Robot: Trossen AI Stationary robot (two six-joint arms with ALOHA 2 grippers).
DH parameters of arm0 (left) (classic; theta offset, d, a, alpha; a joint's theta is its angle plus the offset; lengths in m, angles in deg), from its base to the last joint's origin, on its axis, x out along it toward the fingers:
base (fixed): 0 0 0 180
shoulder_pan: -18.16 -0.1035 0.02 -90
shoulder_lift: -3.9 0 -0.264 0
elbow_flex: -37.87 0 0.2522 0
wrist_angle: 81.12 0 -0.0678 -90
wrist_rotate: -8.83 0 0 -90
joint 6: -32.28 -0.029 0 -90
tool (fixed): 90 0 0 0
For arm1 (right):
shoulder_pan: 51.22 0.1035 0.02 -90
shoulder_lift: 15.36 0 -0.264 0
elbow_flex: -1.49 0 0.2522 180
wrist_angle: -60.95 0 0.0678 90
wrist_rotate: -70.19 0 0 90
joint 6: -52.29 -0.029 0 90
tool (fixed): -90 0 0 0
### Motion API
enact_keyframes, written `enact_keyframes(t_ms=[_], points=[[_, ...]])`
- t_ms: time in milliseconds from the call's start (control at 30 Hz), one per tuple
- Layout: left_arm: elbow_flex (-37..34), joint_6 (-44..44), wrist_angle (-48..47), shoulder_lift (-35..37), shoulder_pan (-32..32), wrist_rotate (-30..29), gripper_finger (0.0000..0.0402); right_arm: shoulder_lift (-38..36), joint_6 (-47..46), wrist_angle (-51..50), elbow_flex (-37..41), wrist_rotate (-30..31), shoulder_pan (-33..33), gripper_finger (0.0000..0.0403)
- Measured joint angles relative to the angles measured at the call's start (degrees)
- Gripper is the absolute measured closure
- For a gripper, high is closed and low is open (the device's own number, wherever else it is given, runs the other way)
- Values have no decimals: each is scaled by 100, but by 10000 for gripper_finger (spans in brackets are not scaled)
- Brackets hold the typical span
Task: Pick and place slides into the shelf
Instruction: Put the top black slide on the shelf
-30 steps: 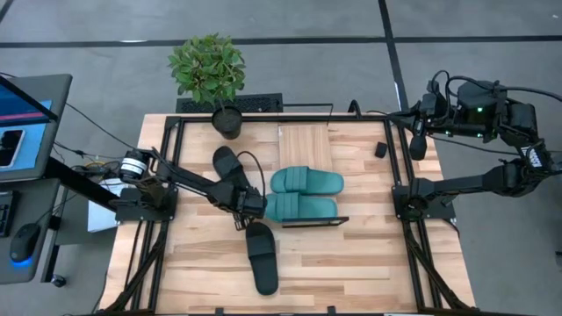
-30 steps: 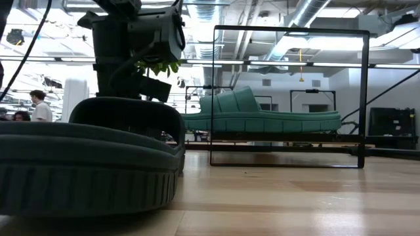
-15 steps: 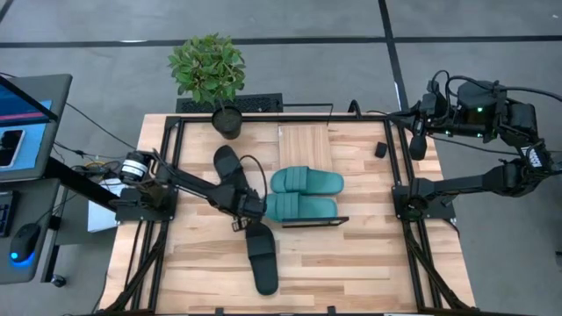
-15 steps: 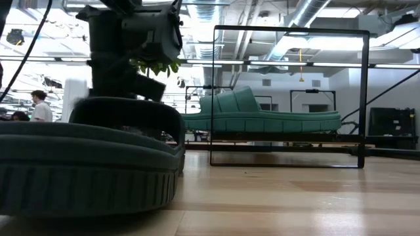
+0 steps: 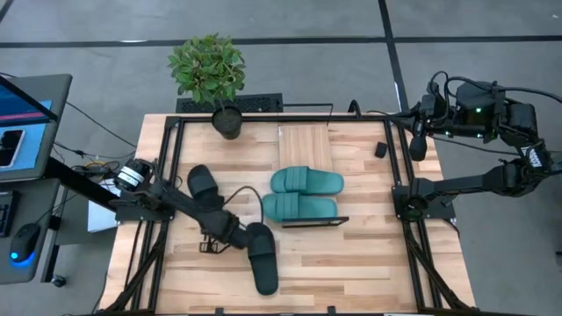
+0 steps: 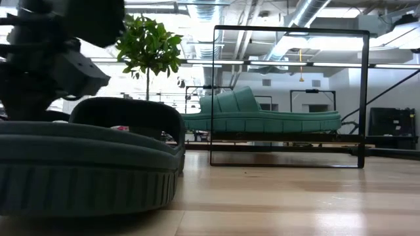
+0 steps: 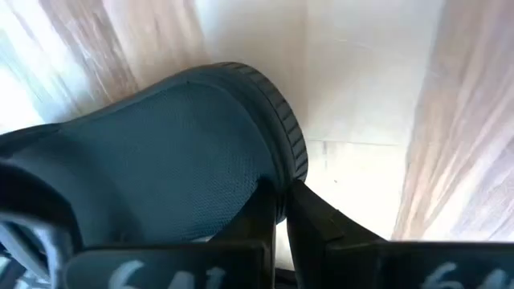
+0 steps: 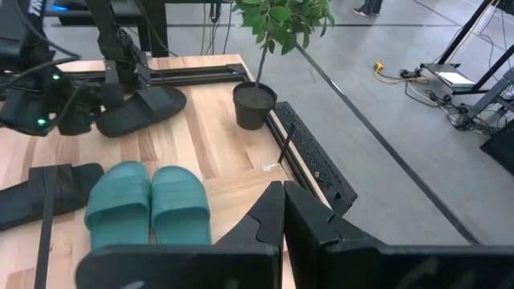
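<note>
- Light wooden tabletop inside a black frame, grey floor around; open workshop hall with ceiling ducts behind in the low view.
- Potted plant at the far edge of the table, keyboard just beside it.
- Monitor on a stand off the table's left side.
- Shelf: thin black wire rack with a light wood board, near table centre.
- Two teal slides side by side on the shelf, touching each other, toes toward the left arm.
- Black slide, first: flat on the table in front of the shelf, close to the low camera, filling the left of that view.
- Black slide, second: left of the shelf, near the left arm, heel rim seen between the fingers in the left wrist view.
- Left gripper: low over the table between the two black slides, fingers pinched nearly together on the rim of the second black slide.
- Right gripper: raised off the table's far right corner, fingers closed together, nothing held.
- Small dark object on the table near the right arm's base.
</note>
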Motion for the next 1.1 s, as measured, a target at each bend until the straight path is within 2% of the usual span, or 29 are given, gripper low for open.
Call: enact_keyframes(t_ms=[200, 467, 767, 1100], points=[[27, 270, -69, 9, 656, -88, 401, 5, -47, -1, 0, 1, 1, 403], [795, 212, -1556, 15, 1450, -736, 401, 10, -48, -1, 0, 4, -1, 403], [2050, -845, -1648, 194, 1634, -916, 401, 10, -98, 1, 0, 15, -6, 403], [3121, -1021, -1672, 332, 1609, -1655, 401, 23, -300, 1, 0, 26, -6, 403]])
